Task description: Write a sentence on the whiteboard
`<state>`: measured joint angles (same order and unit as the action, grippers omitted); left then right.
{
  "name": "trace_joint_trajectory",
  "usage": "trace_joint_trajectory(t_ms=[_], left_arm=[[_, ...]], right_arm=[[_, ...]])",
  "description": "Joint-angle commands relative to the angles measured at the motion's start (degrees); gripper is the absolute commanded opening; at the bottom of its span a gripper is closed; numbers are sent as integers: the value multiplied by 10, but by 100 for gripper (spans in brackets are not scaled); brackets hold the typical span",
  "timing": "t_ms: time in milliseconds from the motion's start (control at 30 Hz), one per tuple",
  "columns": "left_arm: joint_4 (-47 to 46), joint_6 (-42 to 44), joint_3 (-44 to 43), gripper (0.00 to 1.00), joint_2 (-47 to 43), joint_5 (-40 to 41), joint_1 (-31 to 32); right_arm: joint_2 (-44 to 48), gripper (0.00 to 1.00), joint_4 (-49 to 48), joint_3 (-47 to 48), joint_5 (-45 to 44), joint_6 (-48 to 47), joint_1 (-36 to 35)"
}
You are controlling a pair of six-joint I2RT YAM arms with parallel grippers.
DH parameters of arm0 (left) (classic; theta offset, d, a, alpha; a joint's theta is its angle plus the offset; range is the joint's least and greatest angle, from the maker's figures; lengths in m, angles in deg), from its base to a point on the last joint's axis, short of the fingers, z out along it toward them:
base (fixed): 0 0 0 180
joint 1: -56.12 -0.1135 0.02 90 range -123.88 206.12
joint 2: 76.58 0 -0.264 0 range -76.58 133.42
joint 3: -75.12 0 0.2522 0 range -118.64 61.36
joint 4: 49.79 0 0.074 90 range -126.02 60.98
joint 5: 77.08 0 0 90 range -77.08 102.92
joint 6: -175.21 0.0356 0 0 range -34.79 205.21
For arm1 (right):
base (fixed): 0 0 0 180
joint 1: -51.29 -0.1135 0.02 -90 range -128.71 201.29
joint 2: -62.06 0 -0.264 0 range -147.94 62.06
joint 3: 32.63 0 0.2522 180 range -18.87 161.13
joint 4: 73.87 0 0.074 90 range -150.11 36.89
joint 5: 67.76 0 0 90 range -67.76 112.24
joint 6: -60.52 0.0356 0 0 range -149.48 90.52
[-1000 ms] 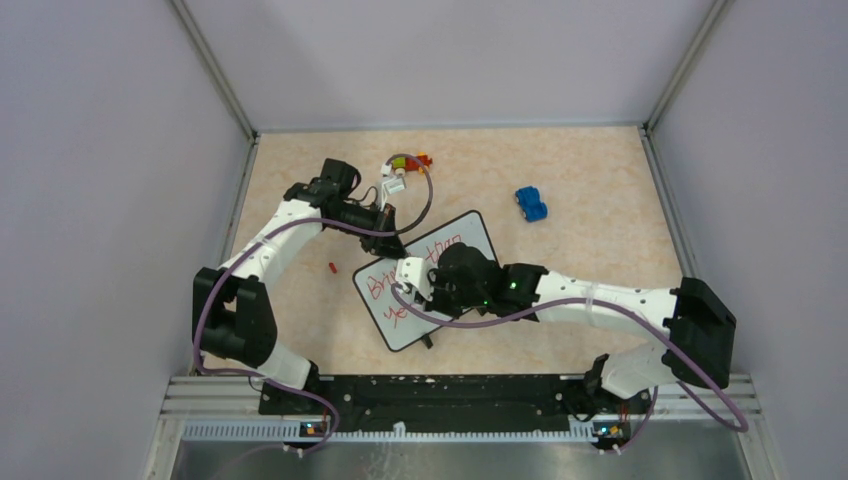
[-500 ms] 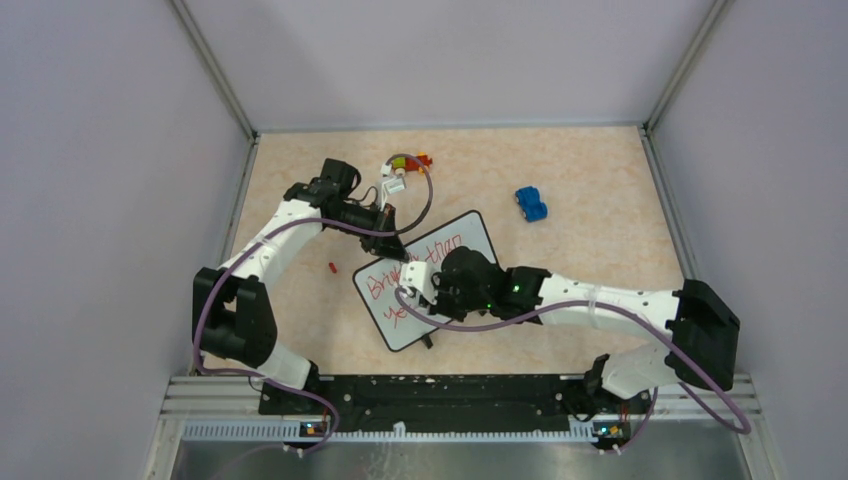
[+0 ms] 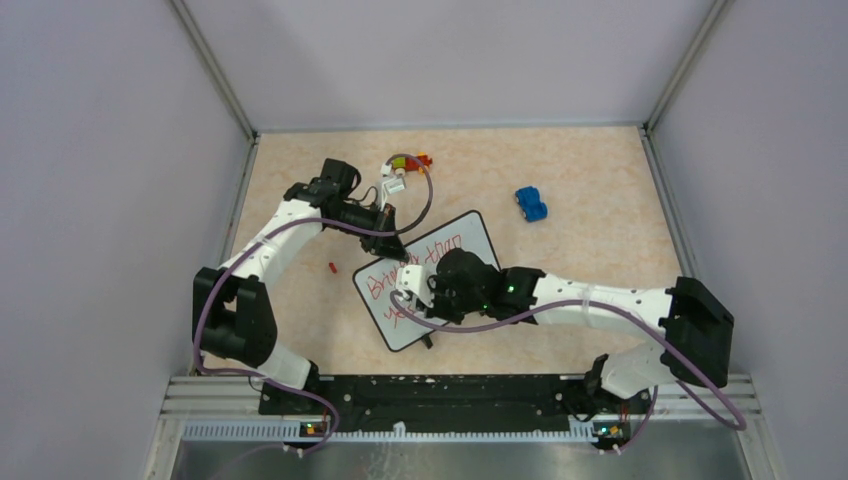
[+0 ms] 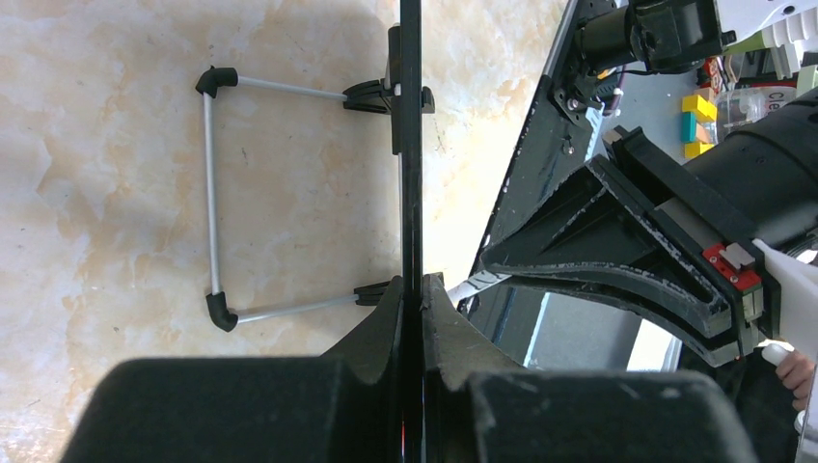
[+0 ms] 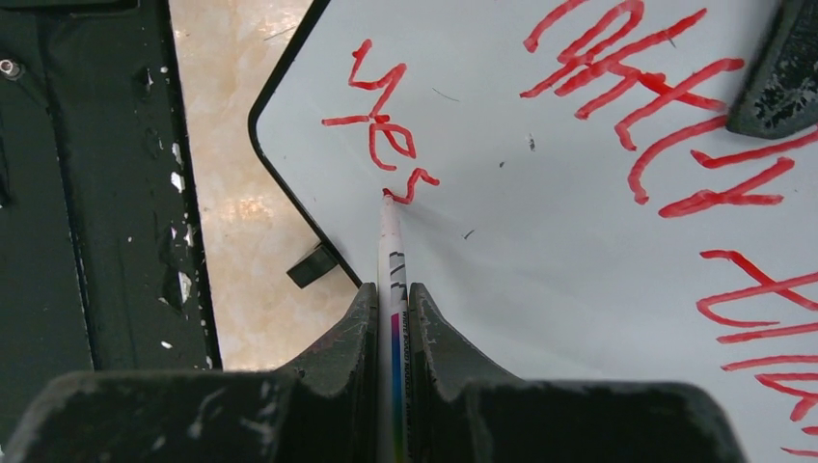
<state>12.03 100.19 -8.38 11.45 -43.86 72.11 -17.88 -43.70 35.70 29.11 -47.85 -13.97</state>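
Right gripper: pinching marker | tabletop: beige marble | walls: lilac

left tool: clamped, arm reaching forward | right tool: clamped, arm stretched left

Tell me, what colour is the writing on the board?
The writing is red, clearest in the right wrist view.

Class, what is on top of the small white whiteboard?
On the dark-framed whiteboard: a red handwritten sentence, second line beginning "yes", and the tip of a thin white marker held by the right hand. From above, that arm covers some letters.
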Motion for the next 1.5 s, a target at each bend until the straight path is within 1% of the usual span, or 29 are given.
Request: trace_joint_trajectory(t_ms=[0, 200, 400, 967, 1233, 1467], left_arm=[[15, 9, 2, 0, 6, 2, 6], [15, 9, 4, 0, 4, 2, 6], [15, 8, 1, 0, 8, -1, 7], [16, 8, 1, 0, 7, 2, 7], [15, 7, -1, 0, 10, 1, 6], [15, 7, -1, 0, 12, 1, 6]], right_arm=[[-18, 0, -14, 41, -7, -2, -8], [12, 0, -14, 37, 11, 10, -8], [53, 0, -8, 15, 1, 14, 9], [15, 0, -13, 7, -15, 6, 26], [37, 0, 2, -9, -25, 3, 50], [60, 0, 17, -11, -25, -2, 57]])
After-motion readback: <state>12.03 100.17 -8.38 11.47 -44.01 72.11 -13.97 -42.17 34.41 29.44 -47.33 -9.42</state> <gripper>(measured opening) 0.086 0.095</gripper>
